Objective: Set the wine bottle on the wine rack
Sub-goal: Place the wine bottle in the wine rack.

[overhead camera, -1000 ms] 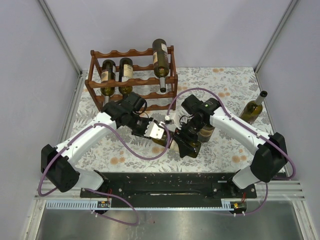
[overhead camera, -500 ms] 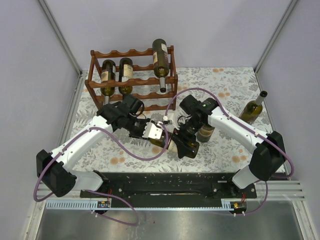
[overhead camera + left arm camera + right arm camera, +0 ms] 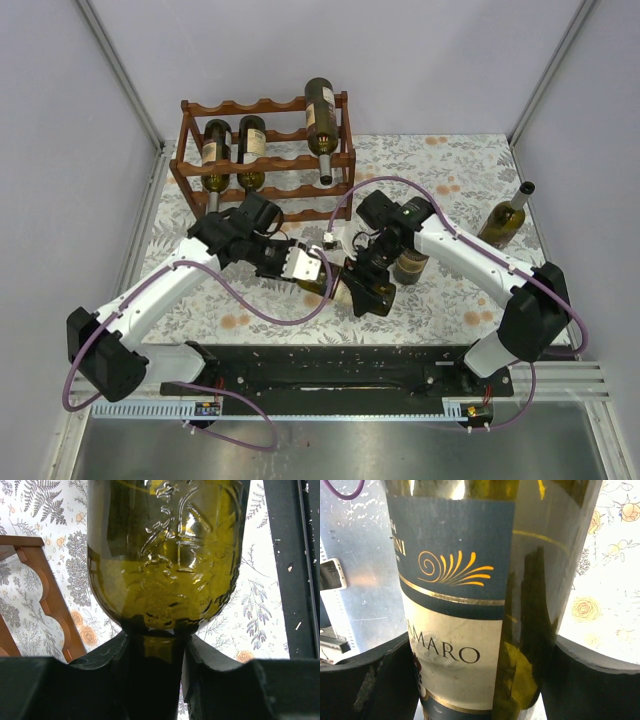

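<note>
Left gripper (image 3: 155, 647) clamping shut on wine bottle (image 3: 160, 555) neck. Right gripper (image 3: 480, 675) spanning wide, fingers (image 3: 375, 680) pressing both sides of labelled body. Bottle hanging between both arms above floral table (image 3: 450, 170), near wine rack (image 3: 265, 160), apart from it.

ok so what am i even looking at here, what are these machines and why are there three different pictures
These are two robot arms bolted to the near edge of a table. The wide picture comes from a fixed camera above and behind them: the left arm is on the left and the right arm on the right. The two close-ups come from a small camera on each wrist, looking along that arm's own claw.

On the flowered table stands a wooden wine rack with three bottles lying on it. A spare bottle stands upright at the far right.

The arms hold one green wine bottle between them. The left claw is shut on its neck, and the right claw grips its labelled body.
</note>
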`<state>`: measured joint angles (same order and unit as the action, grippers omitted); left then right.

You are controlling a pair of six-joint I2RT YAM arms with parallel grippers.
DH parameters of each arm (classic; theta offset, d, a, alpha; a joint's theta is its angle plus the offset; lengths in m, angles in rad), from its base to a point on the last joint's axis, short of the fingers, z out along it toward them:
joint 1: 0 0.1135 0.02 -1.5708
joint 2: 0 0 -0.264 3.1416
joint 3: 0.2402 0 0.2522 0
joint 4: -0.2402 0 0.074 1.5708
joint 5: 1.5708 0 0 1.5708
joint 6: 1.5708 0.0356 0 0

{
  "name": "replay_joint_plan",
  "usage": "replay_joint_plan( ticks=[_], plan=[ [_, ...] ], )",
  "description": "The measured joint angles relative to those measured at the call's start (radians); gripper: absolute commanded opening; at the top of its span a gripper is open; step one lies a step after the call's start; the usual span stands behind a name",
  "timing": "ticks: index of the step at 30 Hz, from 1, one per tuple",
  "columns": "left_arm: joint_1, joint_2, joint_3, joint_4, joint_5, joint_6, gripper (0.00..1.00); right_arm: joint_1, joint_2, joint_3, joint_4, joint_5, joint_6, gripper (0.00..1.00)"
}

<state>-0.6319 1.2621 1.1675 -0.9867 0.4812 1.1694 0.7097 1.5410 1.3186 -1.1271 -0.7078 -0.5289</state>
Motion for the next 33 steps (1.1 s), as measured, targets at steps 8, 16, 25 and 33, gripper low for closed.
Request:
replay_joint_plan(
  ticks=[8,16,25,33],
  plan=[
    [0.024,-0.033,-0.027,-0.023,-0.009,-0.005,0.0,-0.006,0.0,0.026,0.023,0.009,0.037,0.98],
    [0.024,-0.047,-0.064,-0.034,-0.027,-0.004,0.0,-0.011,0.013,0.071,0.035,0.016,0.072,0.99],
    [0.058,-0.066,-0.107,-0.024,-0.039,-0.039,0.0,-0.035,0.011,0.168,0.035,0.13,0.087,0.99],
    [0.213,-0.089,-0.179,0.081,-0.037,-0.235,0.0,-0.071,-0.034,0.263,0.066,0.272,0.123,0.99]
  ],
)
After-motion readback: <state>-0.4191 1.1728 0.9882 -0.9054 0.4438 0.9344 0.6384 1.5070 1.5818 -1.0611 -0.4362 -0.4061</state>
